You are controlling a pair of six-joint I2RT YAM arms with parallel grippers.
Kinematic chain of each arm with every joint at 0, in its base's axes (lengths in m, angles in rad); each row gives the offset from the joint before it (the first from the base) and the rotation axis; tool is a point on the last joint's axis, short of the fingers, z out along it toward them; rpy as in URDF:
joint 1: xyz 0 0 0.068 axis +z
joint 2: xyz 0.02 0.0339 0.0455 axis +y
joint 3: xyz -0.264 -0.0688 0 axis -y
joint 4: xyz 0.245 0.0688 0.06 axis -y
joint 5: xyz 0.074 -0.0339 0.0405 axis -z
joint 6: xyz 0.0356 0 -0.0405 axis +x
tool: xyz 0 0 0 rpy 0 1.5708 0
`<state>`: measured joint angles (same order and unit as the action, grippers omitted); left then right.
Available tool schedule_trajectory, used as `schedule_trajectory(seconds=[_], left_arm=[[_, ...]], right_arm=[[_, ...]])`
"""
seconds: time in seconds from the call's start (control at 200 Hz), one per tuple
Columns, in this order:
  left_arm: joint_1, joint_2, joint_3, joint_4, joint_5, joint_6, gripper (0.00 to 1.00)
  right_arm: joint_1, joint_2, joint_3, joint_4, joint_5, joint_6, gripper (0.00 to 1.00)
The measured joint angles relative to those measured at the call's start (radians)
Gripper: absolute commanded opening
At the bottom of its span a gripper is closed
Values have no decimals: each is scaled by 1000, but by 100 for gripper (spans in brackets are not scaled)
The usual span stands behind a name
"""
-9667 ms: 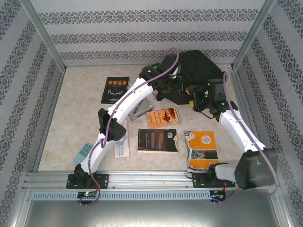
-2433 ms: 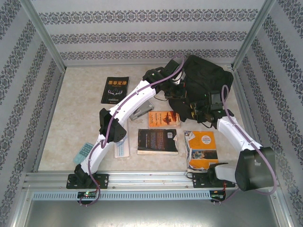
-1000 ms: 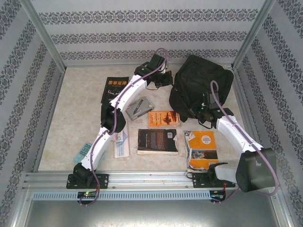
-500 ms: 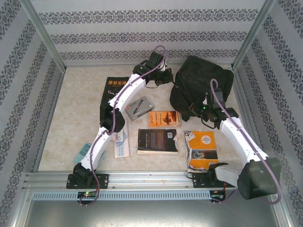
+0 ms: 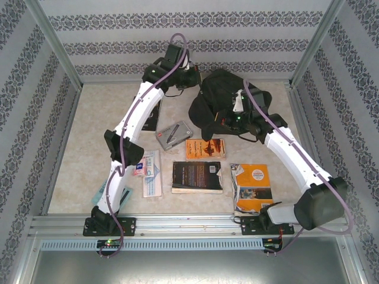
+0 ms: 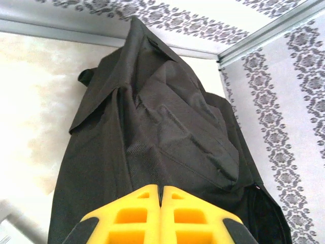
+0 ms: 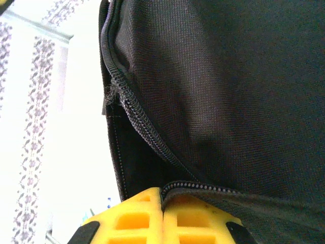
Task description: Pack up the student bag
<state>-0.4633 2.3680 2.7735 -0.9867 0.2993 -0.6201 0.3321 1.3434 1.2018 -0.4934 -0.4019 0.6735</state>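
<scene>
The backpack (image 5: pixel 220 97) sits bunched up toward 1 o'clock on the bench (image 5: pixel 95 136), close to the far wall. My right jaws are clamped on it. In the right wrist view the zipper edge (image 7: pixel 134 119) runs straight down into the seam between the two yellow pads (image 7: pixel 147 198). From above, that grip is on the side of the backpack facing 6 o'clock.

My left jaws are pressed together too, up near the 12 o'clock edge of the bench, at the backpack's 10 o'clock side. In the left wrist view the black cloth comes right down to their tips, but I cannot tell whether any of it is pinched between them.

At the backpack's 6 o'clock lies a small orange book (image 5: pixel 204 148). A black book (image 5: pixel 197 176) lies just at 6 o'clock of that one, and an orange-and-white book (image 5: pixel 251 188) lies at the black one's 3 o'clock. A flat grey object (image 5: pixel 174 135) lies at the small orange book's 10 o'clock.
</scene>
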Motion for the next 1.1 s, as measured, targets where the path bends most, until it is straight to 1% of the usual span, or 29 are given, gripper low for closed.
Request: schedule_trajectory(seconds=[0.11,0.19,0.245,0.305,0.35,0.38,0.405,0.475,0.515,0.545,0.575,0.684,0.764,0.809,0.904,0.994,1.099], left_arm=[[-3,-28,0,-92,-16,14,0],[-26,-50,-12,-147,-28,22,0],[-51,-81,-55,-169,-43,29,0],[-93,-143,-162,-164,-51,34,0],[-126,-214,-293,-131,-53,33,0],[-146,-275,-415,-84,-47,29,0],[-162,-328,-519,-37,-38,16,0],[-191,-459,-789,86,-5,-24,0],[-194,-500,-887,137,11,-46,0],[-193,-522,-947,172,21,-64,0],[-191,-529,-984,200,30,-77,0],[-190,-523,-1068,305,60,-117,0],[-195,-523,-1100,359,74,-142,0],[-197,-523,-1106,386,79,-150,0],[-203,-523,-1109,426,89,-162,0],[-205,-523,-1110,444,93,-168,0],[-205,-523,-1122,463,93,-172,0]], right_arm=[[13,-47,-44,-6,-11,-26,0],[13,-97,-88,-38,-3,-49,0],[13,-136,-119,-70,13,-62,0],[12,-180,-154,-114,40,-77,0],[10,-213,-185,-144,65,-82,14],[10,-232,-204,-162,82,-84,22],[4,-246,-220,-183,97,-88,26],[-12,-273,-257,-225,143,-85,33],[-24,-285,-275,-247,169,-72,39],[-34,-296,-283,-259,183,-61,47],[-43,-309,-290,-268,192,-43,49],[-62,-387,-294,-269,203,86,47],[-53,-438,-294,-254,193,233,43],[-38,-452,-294,-248,192,319,42],[27,-467,-327,-202,196,525,42],[108,-475,-385,-168,222,701,48],[191,-443,-404,-134,258,847,52]])
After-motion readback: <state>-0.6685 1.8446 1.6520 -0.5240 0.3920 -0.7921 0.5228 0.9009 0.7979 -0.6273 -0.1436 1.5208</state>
